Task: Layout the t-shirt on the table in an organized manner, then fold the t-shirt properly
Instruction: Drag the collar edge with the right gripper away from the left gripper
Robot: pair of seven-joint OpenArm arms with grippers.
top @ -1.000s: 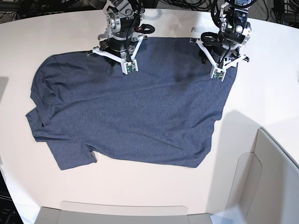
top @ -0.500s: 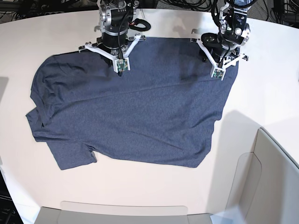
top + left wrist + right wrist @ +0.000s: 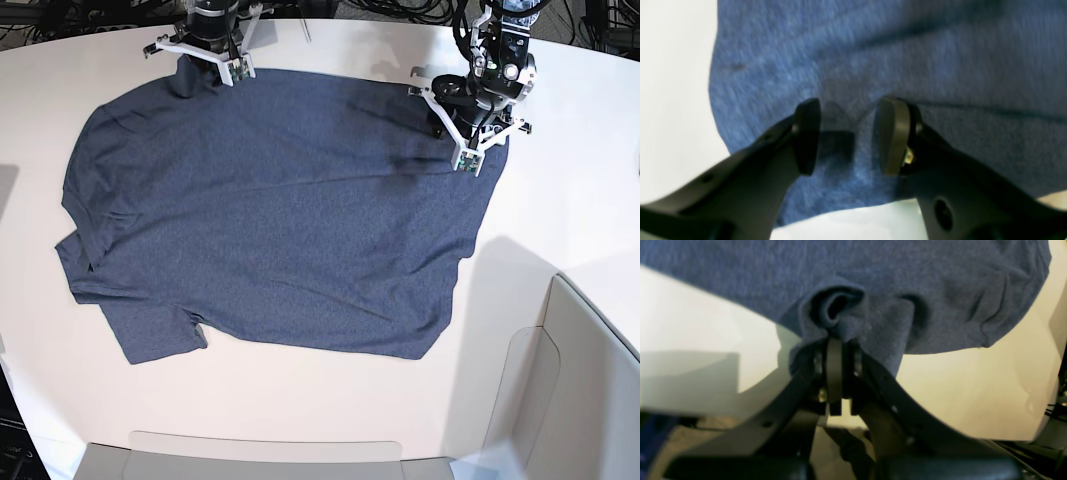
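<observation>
Hem of t-shirt [image 3: 846, 316] pinched in right pincer [image 3: 836, 350]; left pincer [image 3: 846, 136] gapes above cloth near table [image 3: 330, 400] edge.

A grey-beige bin [image 3: 590, 390] is sitting at the near right corner in the base view. Its smooth wall is curving up and catching soft light. Another pale rim [image 3: 265, 447] of the same kind is running along the near edge. Black cables [image 3: 400, 8] are lying in a tangle at the far side, behind the white top. More dark cables [image 3: 18, 432] are showing at the near left corner, where the floor is looking dark. Light is coming from above and making soft grey shadows. In the right wrist view, a dull brownish floor [image 3: 836, 453] is showing low down, and it is blurry.
</observation>
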